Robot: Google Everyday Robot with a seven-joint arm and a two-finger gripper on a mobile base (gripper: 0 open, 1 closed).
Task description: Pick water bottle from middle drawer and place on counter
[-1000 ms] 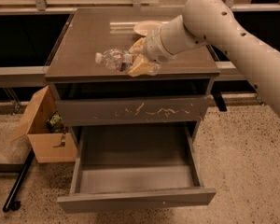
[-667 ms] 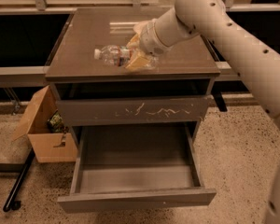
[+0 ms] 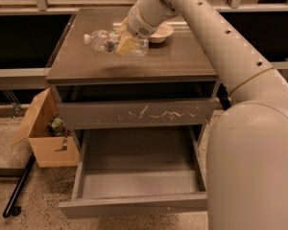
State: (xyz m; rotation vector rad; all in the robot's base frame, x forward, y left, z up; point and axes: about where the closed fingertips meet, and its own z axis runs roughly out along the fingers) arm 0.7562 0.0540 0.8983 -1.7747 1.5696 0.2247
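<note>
The water bottle is clear plastic with a white cap pointing left. It lies on its side in my gripper, held a little above the counter, with its shadow on the slab below it. My gripper, with yellowish fingers, is shut around the bottle's right half. My arm reaches in from the right across the counter. The middle drawer is pulled out below, and its shallow grey tray holds nothing.
A white bowl sits on the counter just behind my gripper. The closed drawer front with white scratch marks is above the open drawer. An open cardboard box and a black pole are on the floor at left.
My gripper has carried the bottle further left and back over the counter, and the arm now fills more of the right side of the view.
</note>
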